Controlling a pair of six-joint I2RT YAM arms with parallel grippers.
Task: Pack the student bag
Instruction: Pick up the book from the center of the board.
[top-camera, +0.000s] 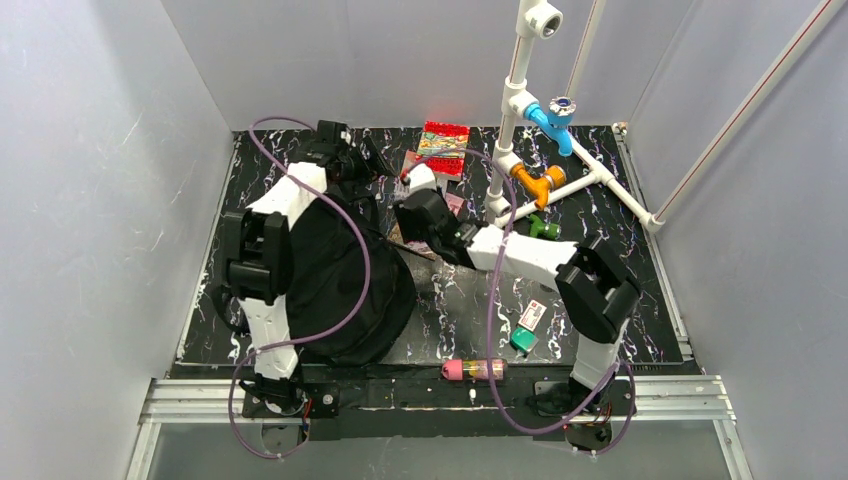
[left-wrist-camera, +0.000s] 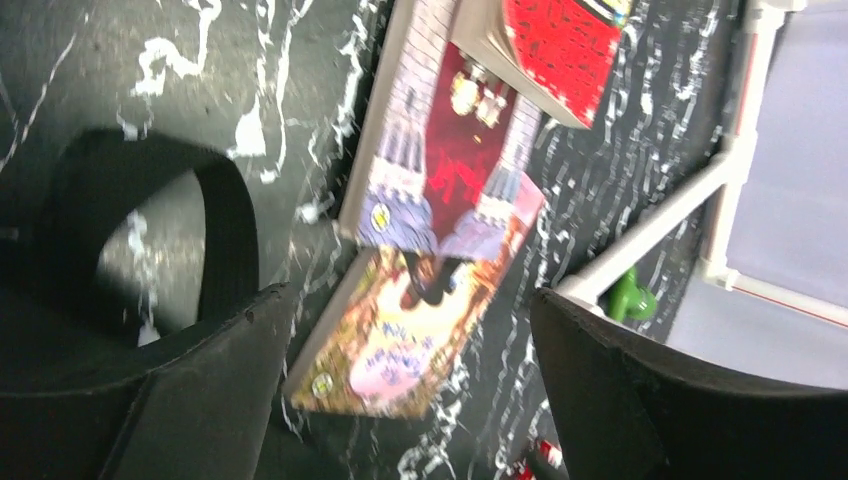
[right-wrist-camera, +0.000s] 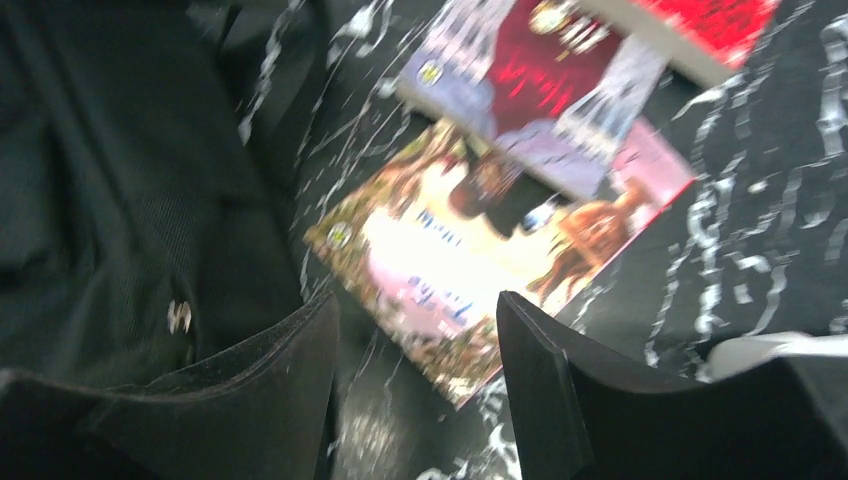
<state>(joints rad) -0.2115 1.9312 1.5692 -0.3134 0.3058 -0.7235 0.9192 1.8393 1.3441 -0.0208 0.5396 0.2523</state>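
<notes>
As left tool (left-wrist-camera: 410, 295) and right tool (right-wrist-camera: 415, 297) gape, the student bag (top-camera: 330, 255) lies just leftward.

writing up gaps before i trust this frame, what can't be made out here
student bag opening: top view, partly under the left arm; open or zipped unclear.
Titles of the pink book and castle book: both wrist views, motion blur.
red book: wrist views, cut off by the top edge.
small card text: top view, too small.
</notes>
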